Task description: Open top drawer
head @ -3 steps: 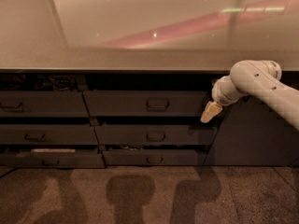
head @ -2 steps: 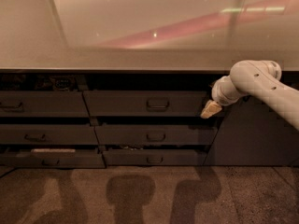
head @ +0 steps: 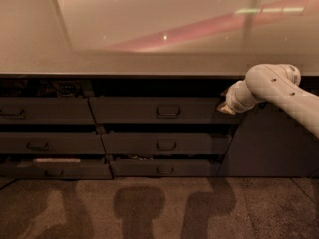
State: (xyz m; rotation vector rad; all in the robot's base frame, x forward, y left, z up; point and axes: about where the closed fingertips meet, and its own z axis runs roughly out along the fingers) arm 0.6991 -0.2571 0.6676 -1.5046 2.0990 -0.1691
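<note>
Under the table front edge, gripper sits at the top drawer right end; handle lies leftward along the front. Partly open; closing or not, can't tell.

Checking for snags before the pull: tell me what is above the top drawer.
Above the top drawer is a dark gap, then the overhanging countertop edge. The gripper sits at the drawer front's upper right corner. Anything inside the gap is lost in shadow.

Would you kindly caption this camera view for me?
Pale robot gripper at right end of the wide dark grey top drawer.
</note>
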